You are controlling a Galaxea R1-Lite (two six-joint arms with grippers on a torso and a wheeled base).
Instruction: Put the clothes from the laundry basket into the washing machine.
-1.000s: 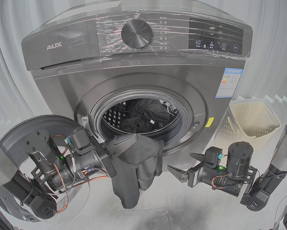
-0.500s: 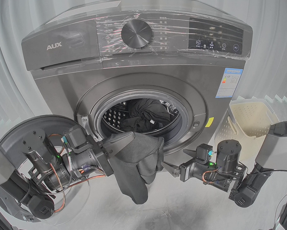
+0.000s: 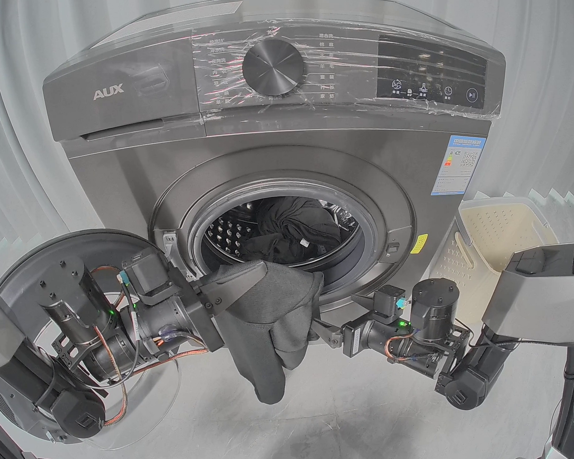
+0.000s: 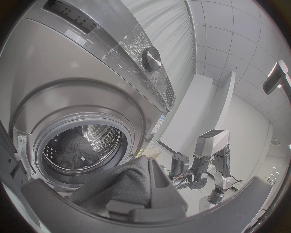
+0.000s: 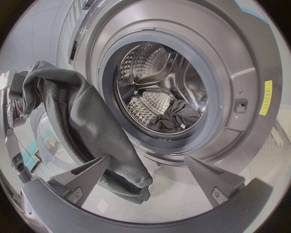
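Left hand [image 3: 257, 275] low in front of the machine, clamped shut on a bunched fold of the grey garment [image 3: 271, 327], wrist level, fingers aimed up and inward at the port; the garment's long axis runs straight down from the grip, its tail hanging clear above the floor [image 3: 343, 419], its top held clear of the port's lower rim [image 3: 339, 287]; right hand [image 3: 334, 316] just beside the hanging cloth on its right edge, jaws spread wide, holding nothing, pointed sideways at the cloth (from its wrist camera one finger [image 5: 91, 173] overlaps the fabric; contact cannot be told); beyond both, the washing machine [image 3: 141, 176] with door [image 3: 50, 260] swung open to the left; the drum [image 3: 231, 232] lies ahead of and slightly above the left hand; black clothes [image 3: 293, 230] already inside; laundry basket [image 3: 506, 232] to the machine's right, no clothes visible in it. Judgement: the tail needs lifting over the rim, and the right hand is nearer to it.
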